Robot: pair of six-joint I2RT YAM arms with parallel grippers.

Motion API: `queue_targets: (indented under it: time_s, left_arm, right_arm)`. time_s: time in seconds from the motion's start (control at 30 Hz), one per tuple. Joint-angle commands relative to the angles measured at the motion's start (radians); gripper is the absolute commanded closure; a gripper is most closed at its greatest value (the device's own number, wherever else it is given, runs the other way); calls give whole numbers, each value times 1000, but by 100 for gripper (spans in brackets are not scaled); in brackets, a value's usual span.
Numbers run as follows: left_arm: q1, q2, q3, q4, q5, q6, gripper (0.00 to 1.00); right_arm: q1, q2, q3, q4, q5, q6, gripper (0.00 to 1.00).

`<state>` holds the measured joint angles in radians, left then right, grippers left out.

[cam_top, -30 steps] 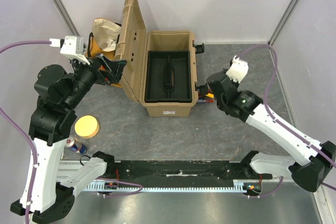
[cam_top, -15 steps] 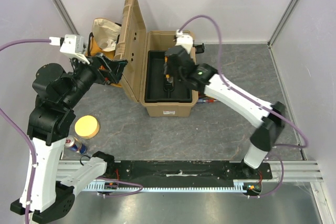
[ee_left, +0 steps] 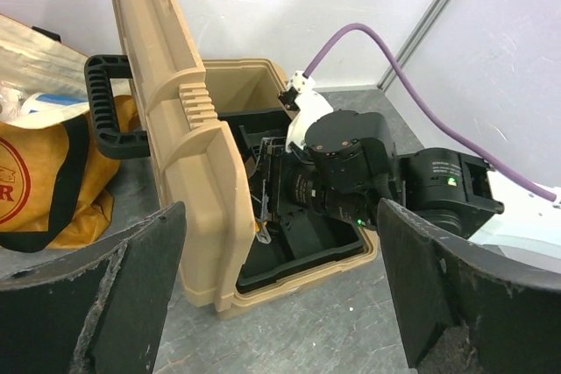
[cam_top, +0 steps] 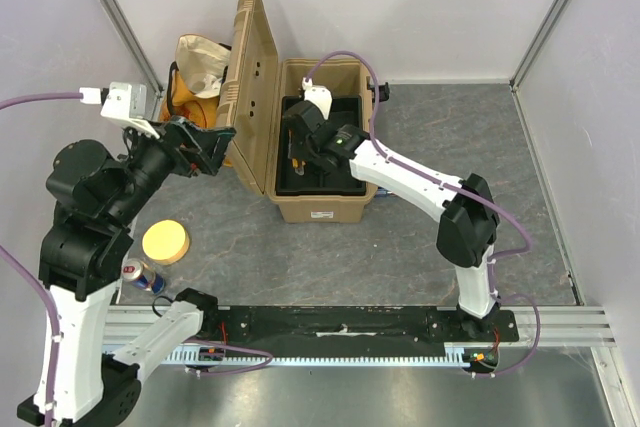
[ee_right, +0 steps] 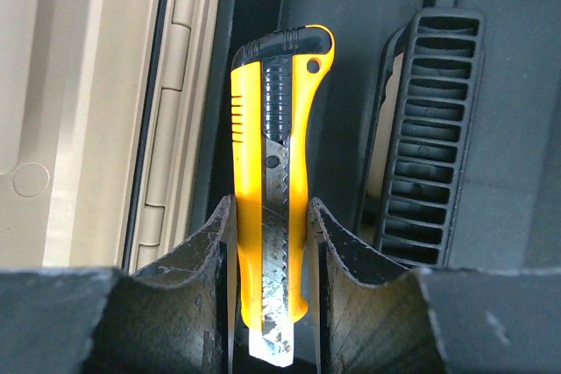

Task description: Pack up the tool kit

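Right wrist view: your right gripper (ee_right: 270,225), clamped on yellow utility knife (ee_right: 273,120); its long axis runs up-frame, parallel to tray handle (ee_right: 422,137), black inner tray (ee_right: 351,6) directly beneath.

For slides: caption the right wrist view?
Right end effector grips a yellow utility knife above the black inner tray.

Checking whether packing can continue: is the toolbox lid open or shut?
Open. The tan lid stands up from its hinge beside the toolbox, leaving the black inner tray exposed.
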<state>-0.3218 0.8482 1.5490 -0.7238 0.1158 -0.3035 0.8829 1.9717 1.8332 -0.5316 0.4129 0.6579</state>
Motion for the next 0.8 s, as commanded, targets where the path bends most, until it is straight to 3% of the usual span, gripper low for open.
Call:
queue_targets:
  time_s: [0.0,0.27,0.57,0.77]
  left_arm:
    - [3,-24,-21,-14,7,-43,6]
    - [1,-52,-118,-16,1,-39,9]
    - [3,-104,-161,-22,-110,40,9]
    - [1,-107,-126,-46,-79,27,9]
  right_arm:
    - [16,18,47,30,7,54,95]
    - [25,53,21,2,49,131,86]
    - [25,29,6,1,61,169,48]
    - [25,-40,15,-4,53,131,46]
